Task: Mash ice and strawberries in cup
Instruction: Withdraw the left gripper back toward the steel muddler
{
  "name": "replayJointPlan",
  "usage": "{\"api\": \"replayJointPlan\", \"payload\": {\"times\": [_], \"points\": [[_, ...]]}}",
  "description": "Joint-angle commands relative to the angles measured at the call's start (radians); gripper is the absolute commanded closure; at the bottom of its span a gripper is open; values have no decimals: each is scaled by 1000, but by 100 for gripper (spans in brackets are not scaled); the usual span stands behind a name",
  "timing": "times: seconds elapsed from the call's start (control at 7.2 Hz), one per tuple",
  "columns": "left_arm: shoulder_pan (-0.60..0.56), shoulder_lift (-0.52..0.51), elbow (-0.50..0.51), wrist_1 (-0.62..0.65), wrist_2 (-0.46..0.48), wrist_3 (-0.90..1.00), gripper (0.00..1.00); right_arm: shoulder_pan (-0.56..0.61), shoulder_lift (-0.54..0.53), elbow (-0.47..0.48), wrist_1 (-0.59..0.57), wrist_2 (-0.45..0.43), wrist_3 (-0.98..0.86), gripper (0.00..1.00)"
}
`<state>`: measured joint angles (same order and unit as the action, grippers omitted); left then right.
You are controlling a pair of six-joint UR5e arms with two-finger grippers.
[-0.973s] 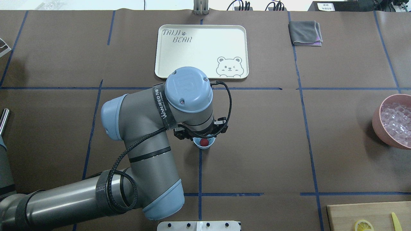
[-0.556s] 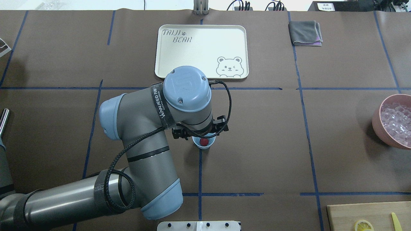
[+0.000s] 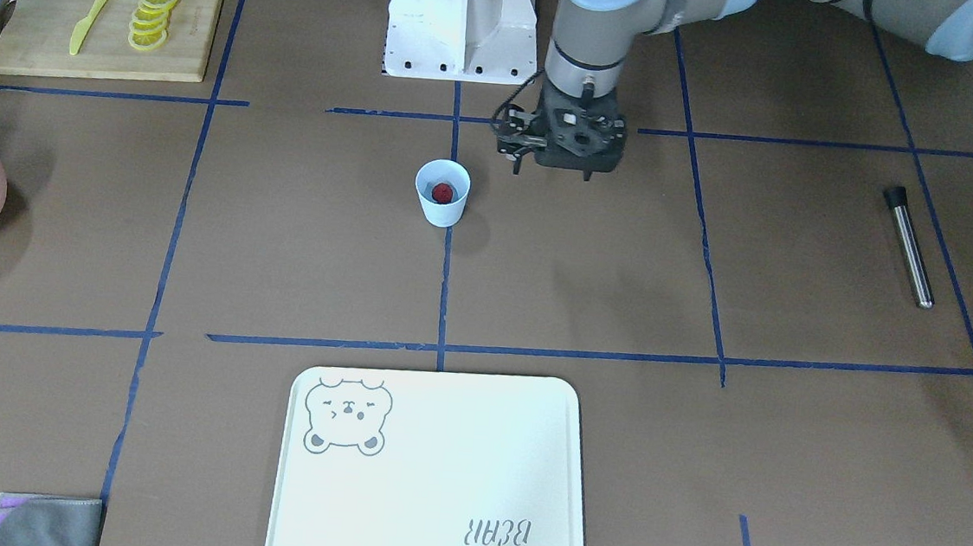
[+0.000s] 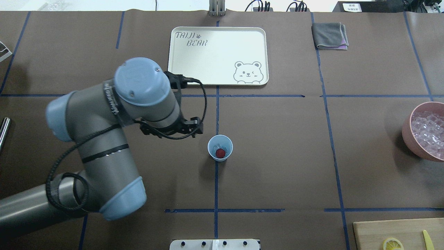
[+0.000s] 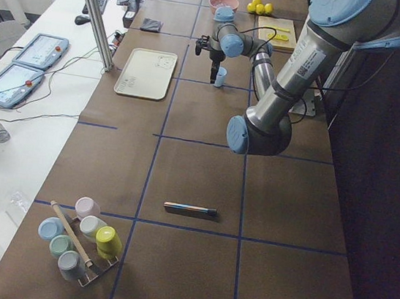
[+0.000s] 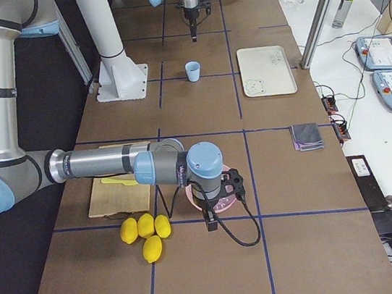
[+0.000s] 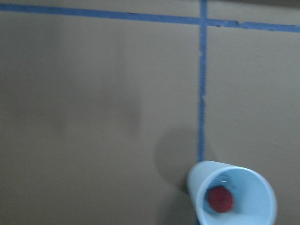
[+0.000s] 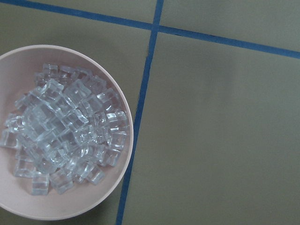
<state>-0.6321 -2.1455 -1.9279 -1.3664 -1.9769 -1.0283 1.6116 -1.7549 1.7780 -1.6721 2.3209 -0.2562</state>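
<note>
The light blue cup stands upright at the table's middle on a blue tape line. In it lies a red strawberry beside a faint piece of ice. My left gripper hangs above the table beside the cup, on the robot's left of it, and touches nothing. Its fingers are wide open. More ice fills the pink bowl. My right gripper hovers over that bowl; it is wide open.
A cream tray lies beyond the cup. A metal rod rests at the robot's far left. A cutting board with lemon slices and a yellow knife sits at the near right, whole lemons beside it. A grey cloth lies far right.
My left arm has swung to the left, off the cup, which it partly covered before. The cup and strawberry now show fully and have not moved.
</note>
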Motion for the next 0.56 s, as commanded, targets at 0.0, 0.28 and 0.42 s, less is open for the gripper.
{"api": "replayJointPlan", "payload": {"times": [0.0,0.28,0.42], "points": [[-197,216,-66,-5,-114,353,0,1,0,1,0,0,2,1],[-460,361,-33,-3,-237,714,0,1,3,1,0,0,2,1],[-610,398,45,-3,-341,884,0,-1,3,1,0,0,2,1]]}}
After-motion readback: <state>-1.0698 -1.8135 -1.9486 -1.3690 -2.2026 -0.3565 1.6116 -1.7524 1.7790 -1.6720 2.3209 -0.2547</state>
